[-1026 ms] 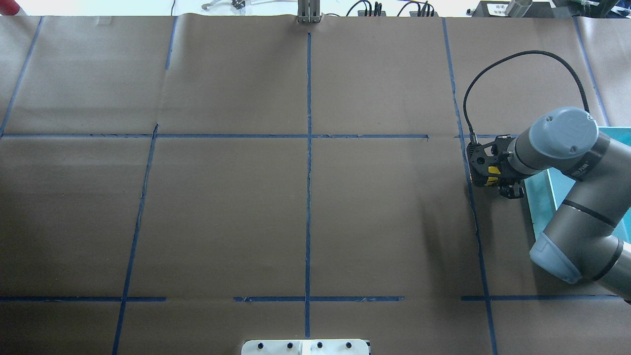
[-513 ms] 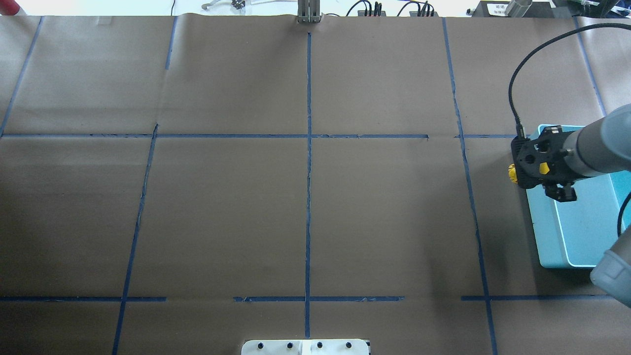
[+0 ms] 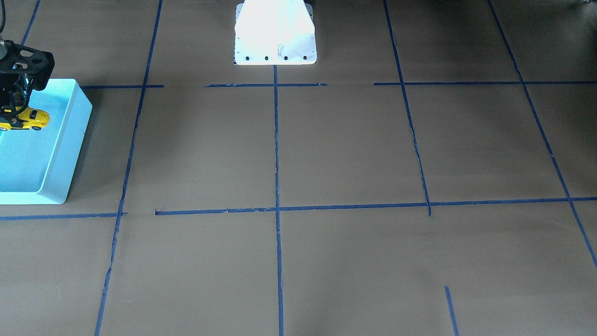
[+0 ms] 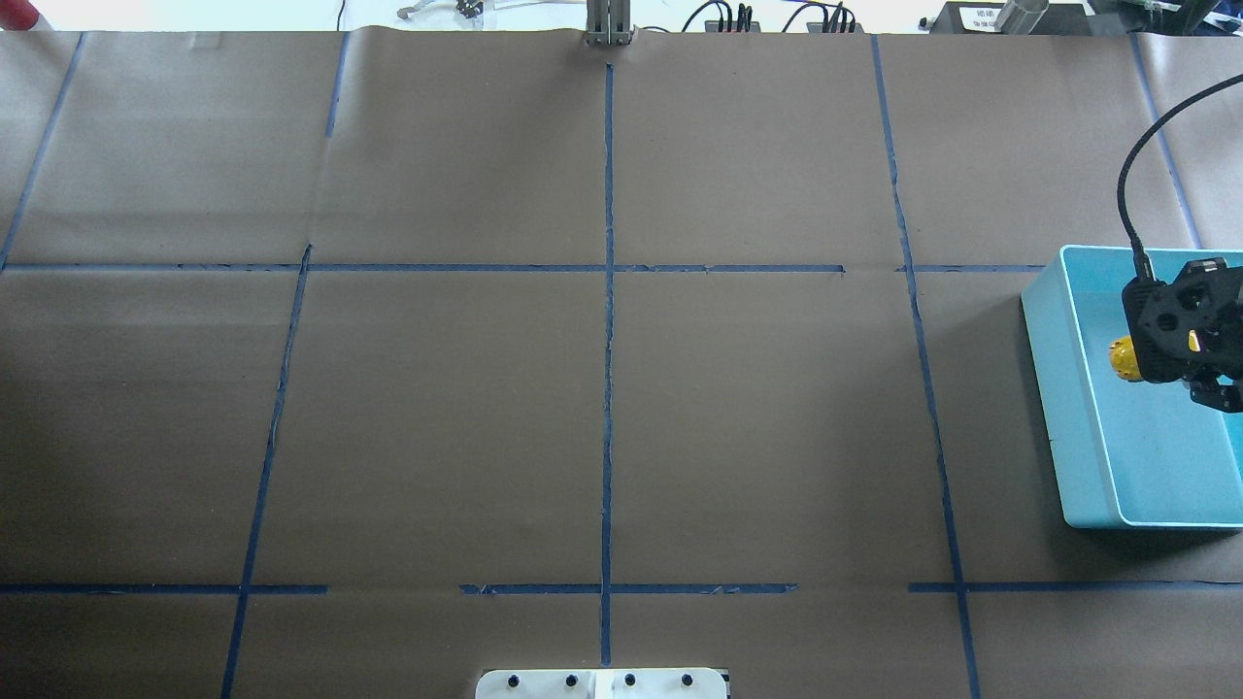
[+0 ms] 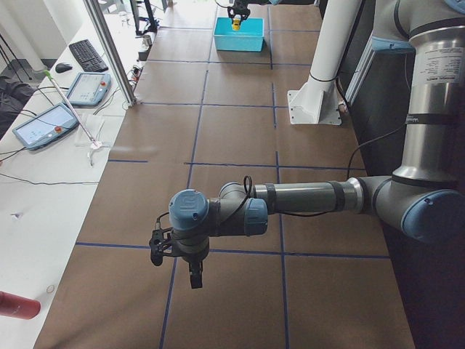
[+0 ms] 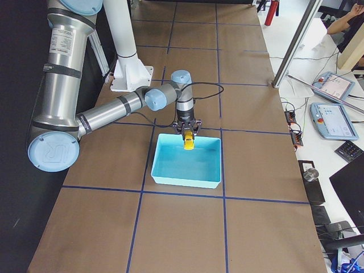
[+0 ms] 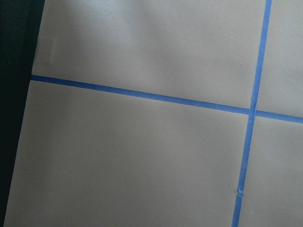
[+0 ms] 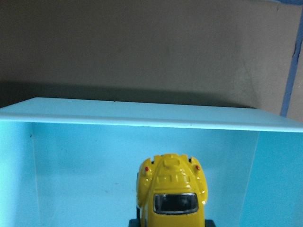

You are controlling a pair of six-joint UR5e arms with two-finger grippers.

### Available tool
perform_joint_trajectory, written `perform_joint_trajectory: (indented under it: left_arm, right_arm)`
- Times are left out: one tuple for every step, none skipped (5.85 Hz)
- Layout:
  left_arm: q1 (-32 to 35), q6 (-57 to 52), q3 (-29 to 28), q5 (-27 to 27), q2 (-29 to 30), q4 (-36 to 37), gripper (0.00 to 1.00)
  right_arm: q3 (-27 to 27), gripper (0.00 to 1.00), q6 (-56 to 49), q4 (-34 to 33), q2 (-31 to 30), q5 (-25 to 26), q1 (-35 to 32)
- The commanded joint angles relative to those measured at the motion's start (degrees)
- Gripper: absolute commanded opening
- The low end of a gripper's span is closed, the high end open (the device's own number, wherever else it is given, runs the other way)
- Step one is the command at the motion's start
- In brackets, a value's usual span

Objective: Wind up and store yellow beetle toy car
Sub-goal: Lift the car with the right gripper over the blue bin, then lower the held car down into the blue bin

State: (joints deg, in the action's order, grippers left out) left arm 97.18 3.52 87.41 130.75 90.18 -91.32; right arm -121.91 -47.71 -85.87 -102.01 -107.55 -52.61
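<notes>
Worktop (image 4: 602,408): brown paper, blue tape grid. Light blue bin (image 4: 1058,408) stands at its right end. Left pincer (image 5: 176,263) over bare worktop; opening cannot be told. Right pincer (image 3: 16,112) clamped on the yellow beetle toy car (image 8: 173,194), held inside the bin's outline; no floor contact.

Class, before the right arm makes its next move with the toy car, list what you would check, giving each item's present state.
1. The yellow beetle toy car is held in the right gripper: ok.
2. The car is over the light blue bin, within its walls: ok.
3. Gap between car and bin floor: present.
4. The left gripper is far from the bin: ok.
5. Car wound up: cannot tell.
</notes>
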Motion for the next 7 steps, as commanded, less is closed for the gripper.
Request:
perform_joint_trajectory:
  left_arm:
    - [0.0,0.0,0.0,-0.1,0.0,0.0,1.0]
    - [-0.1,0.0,0.0,0.0,0.0,0.0,1.0]
    - [-0.1,0.0,0.0,0.0,0.0,0.0,1.0]
    - [-0.1,0.0,0.0,0.0,0.0,0.0,1.0]
    - [-0.1,0.0,0.0,-0.1,0.0,0.0,1.0]
    - [-0.1,0.0,0.0,0.0,0.0,0.0,1.0]
    - [-0.1,0.0,0.0,-0.1,0.0,0.0,1.0]
  right_arm:
    - [7.2,0.0,-0.1,9.6,-3.2,-0.3,0.0]
    - [11.3,0.0,0.3,15.2,-2.8,-0.3,0.2]
    - [14.6,0.0,0.3,17.2,-2.4,-0.3,0.5]
    - [16.8,0.01,0.4,19.4,-1.3,-0.4,1.4]
    - [17.6,0.01,0.8,19.6,-1.1,-0.4,2.9]
    - [17.6,0.02,2.0,19.7,-0.2,-0.4,3.7]
    - [17.6,0.03,1.9,19.7,-0.2,-0.4,3.7]
